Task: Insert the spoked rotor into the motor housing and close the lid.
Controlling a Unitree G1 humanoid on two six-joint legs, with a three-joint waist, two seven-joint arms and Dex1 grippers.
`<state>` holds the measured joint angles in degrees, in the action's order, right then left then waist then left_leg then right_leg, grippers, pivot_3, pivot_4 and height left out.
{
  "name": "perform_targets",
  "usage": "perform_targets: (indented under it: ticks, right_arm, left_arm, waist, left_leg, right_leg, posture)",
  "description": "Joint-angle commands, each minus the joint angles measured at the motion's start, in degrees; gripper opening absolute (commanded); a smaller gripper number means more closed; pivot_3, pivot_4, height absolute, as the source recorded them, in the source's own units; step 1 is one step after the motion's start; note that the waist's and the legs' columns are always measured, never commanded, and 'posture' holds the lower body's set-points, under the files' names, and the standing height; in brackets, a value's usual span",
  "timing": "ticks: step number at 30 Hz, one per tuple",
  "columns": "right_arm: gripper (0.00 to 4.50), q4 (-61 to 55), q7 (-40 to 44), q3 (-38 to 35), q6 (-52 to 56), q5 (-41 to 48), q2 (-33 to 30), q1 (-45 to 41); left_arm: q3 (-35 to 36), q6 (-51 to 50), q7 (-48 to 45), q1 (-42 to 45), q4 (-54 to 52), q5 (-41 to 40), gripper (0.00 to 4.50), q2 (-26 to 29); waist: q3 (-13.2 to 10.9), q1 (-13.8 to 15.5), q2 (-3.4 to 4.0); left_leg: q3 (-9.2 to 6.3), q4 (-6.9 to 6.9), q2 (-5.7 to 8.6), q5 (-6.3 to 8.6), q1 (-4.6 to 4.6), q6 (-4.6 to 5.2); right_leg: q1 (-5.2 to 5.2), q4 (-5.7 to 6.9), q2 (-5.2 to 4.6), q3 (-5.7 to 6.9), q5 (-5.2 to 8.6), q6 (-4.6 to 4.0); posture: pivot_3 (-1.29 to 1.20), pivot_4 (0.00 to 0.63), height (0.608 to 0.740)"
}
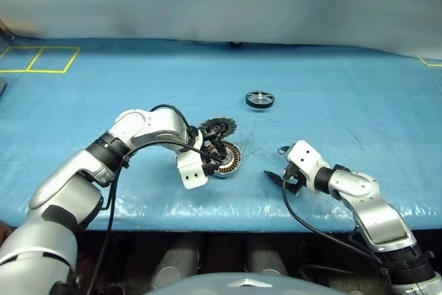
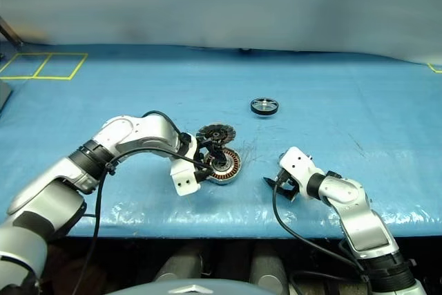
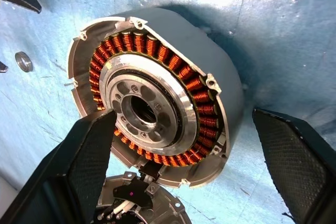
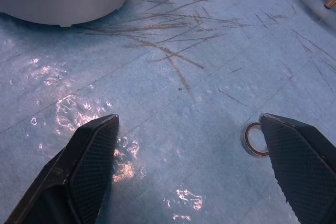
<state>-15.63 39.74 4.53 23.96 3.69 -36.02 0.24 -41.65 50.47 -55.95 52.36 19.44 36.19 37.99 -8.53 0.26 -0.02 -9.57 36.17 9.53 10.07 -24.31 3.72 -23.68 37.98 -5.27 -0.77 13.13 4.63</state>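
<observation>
Left gripper: the left gripper (image 3: 184,156) hangs released, its jaws spread wide on either side of the motor housing (image 3: 157,98) and touching nothing, placed to frame the part rather than hold it.
Motor housing: it rests on the blue counter (image 1: 345,101) at lower centre of the head view, winding side up, the copper coils (image 3: 199,85) ringing a bare silver centre that looks ready to take a rotor.
Lid: the ribbed lid (image 1: 217,128) lies touching the housing's far edge, close at hand for closing later.
Right gripper: the right gripper (image 4: 191,166) hovers open at lower right of the head view, well apart from the housing, pointing at bare counter; a small metal ring (image 4: 254,139) lies just beside one finger.
Spoked rotor: the spoked rotor (image 1: 260,99) sits alone at upper centre, well apart from both arms, not yet picked up.
Step in hand: insertion appears not yet begun; fetching the rotor likely comes next.
</observation>
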Motion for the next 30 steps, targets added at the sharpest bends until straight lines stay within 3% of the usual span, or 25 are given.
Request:
perform_targets:
  ticks: [1, 5, 11, 18, 30]
  right_arm:
    - [4.5, -0.11, -0.66, -1.93, -0.72, 1.71, 1.12, -0.63]
    - [4.5, 0.97, -1.92, -2.23, -0.86, 1.97, 2.64, -1.15]
    - [4.5, 2.25, -4.45, -2.65, -0.1, 1.98, 4.53, -1.72]
    - [4.5, 2.21, -5.42, -1.9, -0.57, 2.0, 6.15, -2.4]
    - [4.5, 2.74, -10.6, -3.68, 0.27, 0.29, 7.47, -2.32]
  left_arm:
    - [3.61, -1.35, -2.42, -0.76, -4.04, -7.05, 4.47, 2.19]
    - [7.44, -10.02, -7.46, -4.9, -9.67, -15.9, 4.47, 5.08]
    - [14.06, -33.64, -15.69, -16.53, -24.06, -37.15, 4.47, 8.03]
    - [22.78, -53.08, -13.35, -27.63, -28.5, -53.8, 4.47, 4.47]
    - [29.22, -50.78, 2.21, -41.23, -24.29, -51.11, 4.47, -7.48]
  waist:
    - [0.0, -0.13, 0.0]
    - [0.0, -0.64, 0.01]
    - [0.0, -1.09, 0.04]
    - [0.0, -0.89, 0.07]
    - [0.01, -0.48, 0.09]
  left_leg:
    - [0.0, 0.0, 0.0, 0.0, 0.0, 0.0]
    - [0.0, 0.0, 0.0, 0.01, 0.06, 0.01]
    - [0.01, -0.1, -0.03, 0.01, 0.29, 0.02]
    - [0.01, -0.18, -0.07, 0.13, 0.5, -0.25]
    - [0.07, -0.29, -0.06, 0.15, 0.51, -0.32]
  right_leg:
    - [0.0, 0.0, 0.0, 0.0, 0.0, 0.0]
    - [-0.02, -0.02, 0.0, -0.01, 0.0, 0.0]
    - [0.07, 0.02, 0.04, -0.08, 0.03, -0.03]
    - [0.2, 0.12, 0.06, -0.12, 0.21, 0.11]
    - [0.18, 0.07, -0.01, -0.28, 0.09, -0.19]
  posture:
    - [0.0, 0.15, 0.74]
    - [0.0, 0.15, 0.74]
    - [0.0, 0.15, 0.74]
    - [0.0, 0.15, 0.74]
    - [0.0, 0.15, 0.74]
